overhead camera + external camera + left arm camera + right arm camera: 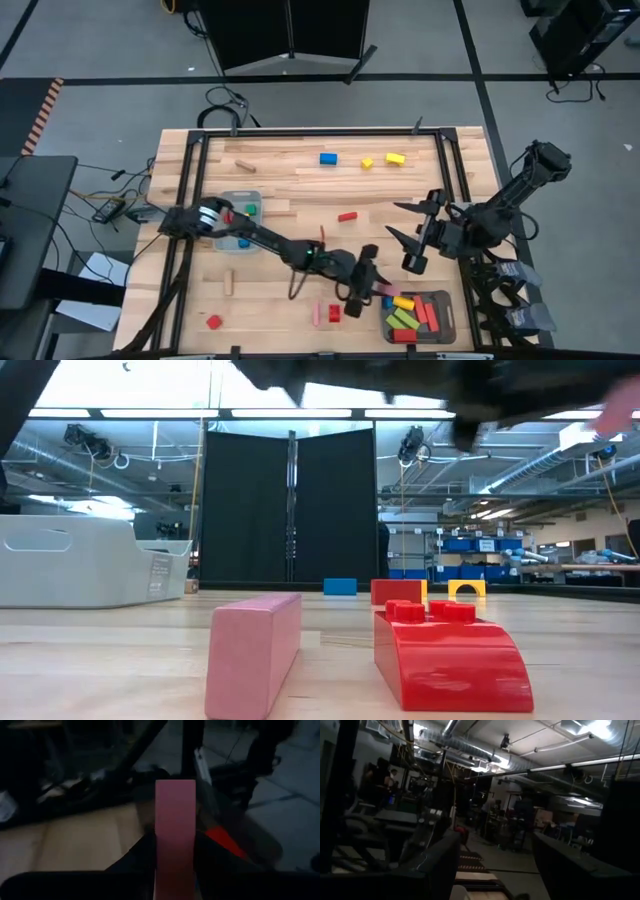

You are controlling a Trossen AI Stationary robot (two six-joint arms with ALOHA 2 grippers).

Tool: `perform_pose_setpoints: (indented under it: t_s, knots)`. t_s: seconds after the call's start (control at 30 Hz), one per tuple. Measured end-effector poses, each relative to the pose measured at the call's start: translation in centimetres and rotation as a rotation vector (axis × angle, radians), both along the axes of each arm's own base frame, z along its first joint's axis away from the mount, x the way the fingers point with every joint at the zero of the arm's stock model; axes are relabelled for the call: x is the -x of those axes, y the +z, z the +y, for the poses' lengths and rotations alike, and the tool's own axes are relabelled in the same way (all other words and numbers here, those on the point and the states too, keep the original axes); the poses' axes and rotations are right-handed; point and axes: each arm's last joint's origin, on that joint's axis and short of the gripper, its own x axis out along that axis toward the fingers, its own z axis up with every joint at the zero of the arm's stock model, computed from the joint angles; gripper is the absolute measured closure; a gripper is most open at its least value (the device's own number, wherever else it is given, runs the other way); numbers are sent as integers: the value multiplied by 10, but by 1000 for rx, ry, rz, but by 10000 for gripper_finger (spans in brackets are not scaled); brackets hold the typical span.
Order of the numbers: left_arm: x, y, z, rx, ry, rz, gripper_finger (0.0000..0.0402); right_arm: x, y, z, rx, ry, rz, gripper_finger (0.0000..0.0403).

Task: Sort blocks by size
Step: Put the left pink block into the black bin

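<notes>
My left gripper (372, 285) reaches across the table's near middle, shut on a pink bar (175, 820) whose free end (386, 291) shows at the left rim of the right grey tray (450, 318). That tray holds several red, green and yellow blocks (412, 315). The left grey tray (240, 194) holds a few small blocks. My right gripper (400, 225) hangs raised over the table's right side, open with nothing between its fingers (440, 865). Loose blocks lie flat on the table. My left gripper pinches the pink bar between its two fingers (137, 860), one on each long side of the bar's near end (175, 865). The fingers come nearly level from the table's left and lie along the bar. The bar sticks out ahead of the fingertips, clear of the table.
A pink block (318, 315) and a red block (335, 312) sit just left of the right tray. Blue (328, 158) and yellow (396, 158) blocks lie at the far side, a red one (347, 216) mid-table, wooden bars (228, 283) and a red block (214, 322) at left.
</notes>
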Motion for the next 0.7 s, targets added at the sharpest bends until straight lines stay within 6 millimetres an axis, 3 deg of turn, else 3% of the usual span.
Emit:
perform_pose_setpoints:
  t_s: [0.33,0.57,0.7]
  knots:
    - [-42,-13,-19,90,-195,-10,298,7,3,4,14,-15,-2,147]
    - [-51,-19,-23,148,-235,18,297,7,3,5,10,-17,-2,147]
    - [-50,-25,-18,131,-231,106,235,7,3,5,6,-25,2,147]
